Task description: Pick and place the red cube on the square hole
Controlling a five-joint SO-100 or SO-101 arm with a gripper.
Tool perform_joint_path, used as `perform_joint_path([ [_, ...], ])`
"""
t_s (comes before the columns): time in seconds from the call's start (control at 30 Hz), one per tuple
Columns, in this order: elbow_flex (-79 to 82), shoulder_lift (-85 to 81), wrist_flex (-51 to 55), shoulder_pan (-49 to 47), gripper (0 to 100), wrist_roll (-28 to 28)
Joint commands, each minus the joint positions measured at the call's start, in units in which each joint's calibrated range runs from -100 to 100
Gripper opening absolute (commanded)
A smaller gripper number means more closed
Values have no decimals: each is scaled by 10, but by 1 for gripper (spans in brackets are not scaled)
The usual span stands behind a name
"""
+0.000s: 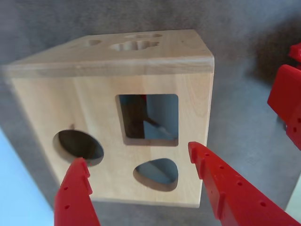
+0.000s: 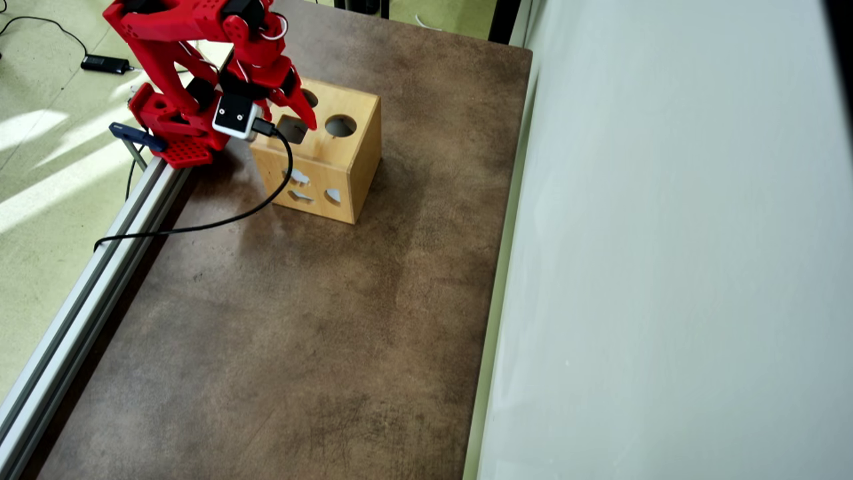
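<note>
The light wooden box (image 1: pixel 94 108) fills the wrist view, its holed face toward the camera. The square hole (image 1: pixel 149 118) is at the middle, a round cutout (image 1: pixel 77 147) lower left, a rounded teardrop cutout (image 1: pixel 156 173) below. My gripper (image 1: pixel 136 153) is open just over this face with nothing between its red fingers (image 1: pixel 75 197). In the overhead view the gripper (image 2: pixel 293 117) hangs over the box (image 2: pixel 326 150), right above the square hole (image 2: pixel 292 129). The red cube shows in neither view; something dark lies inside the square hole, and I cannot tell what.
The box stands at the far left of a brown table (image 2: pixel 300 333), close to the arm's base (image 2: pixel 173 143). A metal rail (image 2: pixel 86 280) lines the table's left edge and a black cable (image 2: pixel 200 225) trails across it. A pale panel (image 2: pixel 666 267) bounds the right side.
</note>
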Motion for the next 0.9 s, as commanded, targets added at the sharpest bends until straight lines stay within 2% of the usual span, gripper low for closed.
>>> perform_joint_path([
  [0.0,-10,-95,-3,-1,33,2],
  [0.53,-11,-410,-8,-6,33,2],
  [0.73,-15,-461,-8,-6,33,3],
  [0.87,-81,-469,-8,-1,33,15],
])
